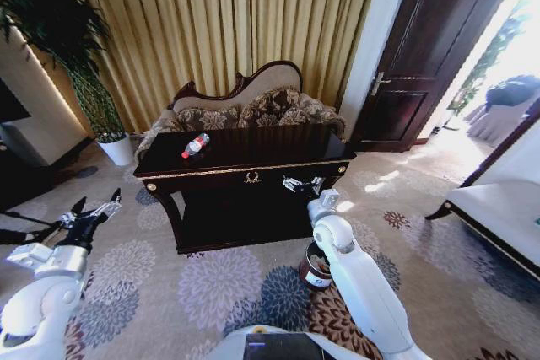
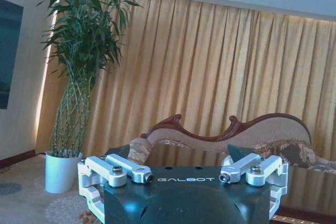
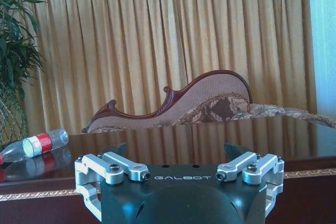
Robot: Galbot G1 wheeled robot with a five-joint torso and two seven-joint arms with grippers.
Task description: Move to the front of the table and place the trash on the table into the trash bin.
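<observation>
Trash bin (image 1: 317, 266) on carpet beside my right arm, near the worktop's front. My left pincer (image 1: 94, 211) open, high over carpet, well left of the worktop (image 1: 253, 164). My right pincer (image 1: 303, 184) open at its front edge. Plastic bottle (image 1: 195, 146) lies farther back, left of centre.

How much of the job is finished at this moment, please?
Done: the robot stands before the table. In hand: nothing; the left gripper and right gripper are open and empty. Left: the bottle lies on the table, not in the trash bin.
</observation>
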